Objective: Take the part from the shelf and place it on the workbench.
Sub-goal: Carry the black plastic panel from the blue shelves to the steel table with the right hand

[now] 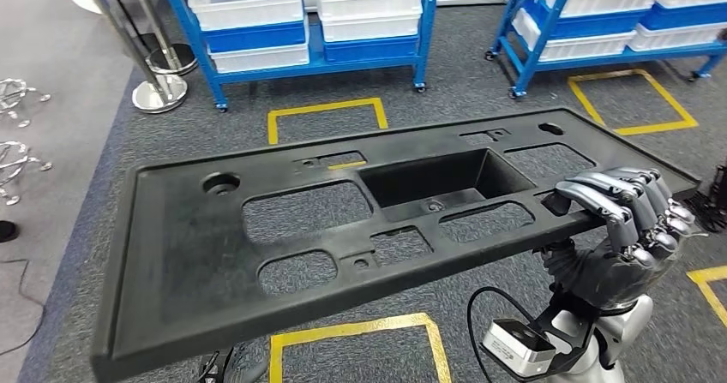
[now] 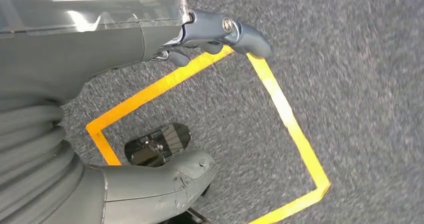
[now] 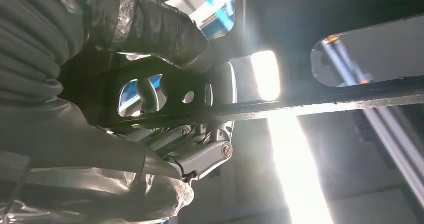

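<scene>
One black part, right robot hand gripping edge

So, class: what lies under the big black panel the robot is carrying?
Through the black panel's cutouts: grey carpet and yellow tape squares. The right hand grips its right edge. The panel covers most of the floor below.

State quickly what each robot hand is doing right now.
Left hand: open and empty; no grip shows at the wrist.
Right hand: closed on the edge of the black panel.
</scene>
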Robot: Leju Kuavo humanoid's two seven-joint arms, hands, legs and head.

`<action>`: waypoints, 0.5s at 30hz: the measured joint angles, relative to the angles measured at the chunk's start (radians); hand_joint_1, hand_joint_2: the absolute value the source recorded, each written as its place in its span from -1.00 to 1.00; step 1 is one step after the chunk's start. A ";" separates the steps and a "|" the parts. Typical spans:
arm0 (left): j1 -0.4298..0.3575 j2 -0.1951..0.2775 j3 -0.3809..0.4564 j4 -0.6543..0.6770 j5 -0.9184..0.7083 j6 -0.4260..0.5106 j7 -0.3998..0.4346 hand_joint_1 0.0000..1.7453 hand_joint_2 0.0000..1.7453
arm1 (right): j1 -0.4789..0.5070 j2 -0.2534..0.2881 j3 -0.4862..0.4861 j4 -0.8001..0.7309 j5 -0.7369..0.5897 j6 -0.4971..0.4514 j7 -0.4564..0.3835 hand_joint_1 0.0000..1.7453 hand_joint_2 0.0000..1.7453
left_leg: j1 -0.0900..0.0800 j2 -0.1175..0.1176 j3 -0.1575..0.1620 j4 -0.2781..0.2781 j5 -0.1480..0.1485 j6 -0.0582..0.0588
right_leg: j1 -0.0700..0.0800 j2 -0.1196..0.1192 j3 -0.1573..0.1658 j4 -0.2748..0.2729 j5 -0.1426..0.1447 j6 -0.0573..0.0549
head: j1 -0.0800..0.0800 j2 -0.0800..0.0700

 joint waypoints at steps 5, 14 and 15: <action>0.001 -0.003 -0.002 0.000 0.003 -0.001 -0.003 -1.00 1.00 | 0.002 -0.004 -0.013 -0.013 0.004 0.000 -0.001 1.00 1.00 | 0.006 0.049 -0.014 0.049 -0.031 -0.025 | -0.007 -0.053 0.084 -0.176 0.109 0.011 | 0.000 0.000; 0.007 -0.004 -0.007 0.000 0.003 -0.002 -0.006 -1.00 1.00 | 0.006 -0.006 -0.024 -0.029 0.020 0.001 0.000 1.00 1.00 | 0.014 -0.009 -0.102 0.271 -0.177 -0.056 | 0.002 0.010 0.071 -0.201 0.128 -0.041 | -0.001 0.000; 0.010 -0.004 -0.007 0.000 0.003 -0.002 -0.006 -1.00 1.00 | 0.009 -0.006 -0.025 -0.029 0.021 0.001 0.000 1.00 1.00 | 0.013 -0.014 -0.124 0.322 -0.194 -0.053 | 0.005 0.022 0.067 -0.201 0.130 -0.043 | -0.001 0.000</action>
